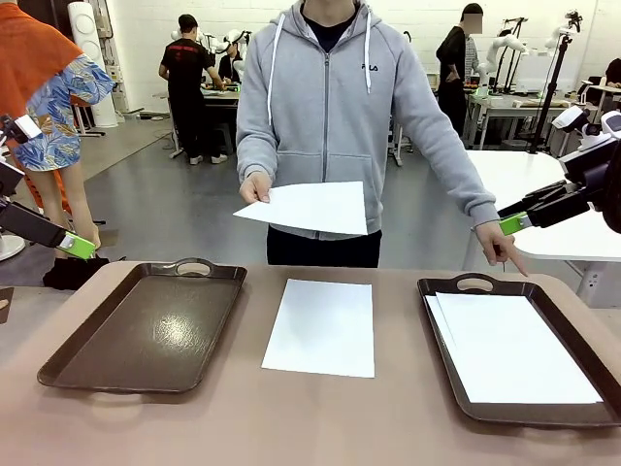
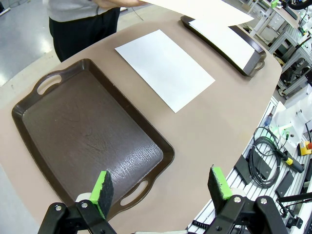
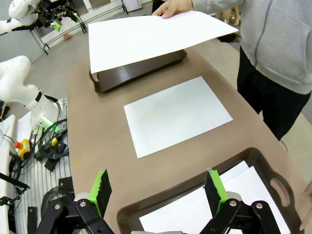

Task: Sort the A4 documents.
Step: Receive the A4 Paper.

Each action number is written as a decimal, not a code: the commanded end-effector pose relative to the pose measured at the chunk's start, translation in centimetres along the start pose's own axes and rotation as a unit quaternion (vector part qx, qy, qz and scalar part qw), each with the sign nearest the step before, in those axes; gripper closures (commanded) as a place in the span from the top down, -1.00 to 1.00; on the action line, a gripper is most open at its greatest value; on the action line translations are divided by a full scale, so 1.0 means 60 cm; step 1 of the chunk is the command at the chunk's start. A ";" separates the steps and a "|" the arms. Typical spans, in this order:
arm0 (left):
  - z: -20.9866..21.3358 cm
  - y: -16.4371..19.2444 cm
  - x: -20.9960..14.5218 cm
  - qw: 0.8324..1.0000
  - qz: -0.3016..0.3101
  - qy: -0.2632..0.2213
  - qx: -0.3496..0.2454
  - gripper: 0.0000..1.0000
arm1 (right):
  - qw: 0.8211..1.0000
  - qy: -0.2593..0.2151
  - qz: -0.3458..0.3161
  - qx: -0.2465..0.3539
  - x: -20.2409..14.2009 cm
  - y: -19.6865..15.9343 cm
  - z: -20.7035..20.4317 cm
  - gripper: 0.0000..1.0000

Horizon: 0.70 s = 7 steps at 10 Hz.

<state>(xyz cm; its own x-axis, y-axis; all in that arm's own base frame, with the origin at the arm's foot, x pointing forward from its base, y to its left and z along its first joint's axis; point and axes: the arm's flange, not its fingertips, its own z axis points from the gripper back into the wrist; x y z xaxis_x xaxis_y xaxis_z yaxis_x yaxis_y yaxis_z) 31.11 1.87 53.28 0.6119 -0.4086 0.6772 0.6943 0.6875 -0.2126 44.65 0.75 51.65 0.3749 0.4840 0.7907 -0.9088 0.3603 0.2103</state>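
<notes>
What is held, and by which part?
A person's hand holds a plain white A4 paper sheet by one edge; left gripper and right gripper hold nothing.

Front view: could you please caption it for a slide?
Person holds a sheet; another lies between empty tray and paper-filled tray.

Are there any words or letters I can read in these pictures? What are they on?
"FILA": a small logo on the chest of the person's grey hoodie.
Nothing to read on the middle A4 sheet; it looks blank.
Nothing to read on the empty brown tray; it bears no writing.
</notes>
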 end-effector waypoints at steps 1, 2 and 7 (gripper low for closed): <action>0.000 0.003 -0.002 1.000 -0.005 -0.005 -0.008 1.00 | 1.000 0.001 0.001 -0.005 0.001 -0.001 -0.001 1.00; 0.000 0.003 -0.002 1.000 -0.005 -0.005 -0.008 1.00 | 1.000 0.001 0.001 -0.005 0.001 -0.001 -0.001 1.00; 0.000 0.003 -0.002 1.000 -0.005 -0.005 -0.008 1.00 | 0.999 -0.009 -0.034 0.015 0.001 -0.015 -0.009 1.00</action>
<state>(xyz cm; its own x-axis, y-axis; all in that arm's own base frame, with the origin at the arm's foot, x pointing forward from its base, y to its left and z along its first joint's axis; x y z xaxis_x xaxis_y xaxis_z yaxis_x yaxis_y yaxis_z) 31.11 1.87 53.28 0.6119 -0.4086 0.6772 0.6943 0.6875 -0.2126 44.87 0.78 51.16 0.3933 0.4763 0.7864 -0.9024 0.3635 0.2311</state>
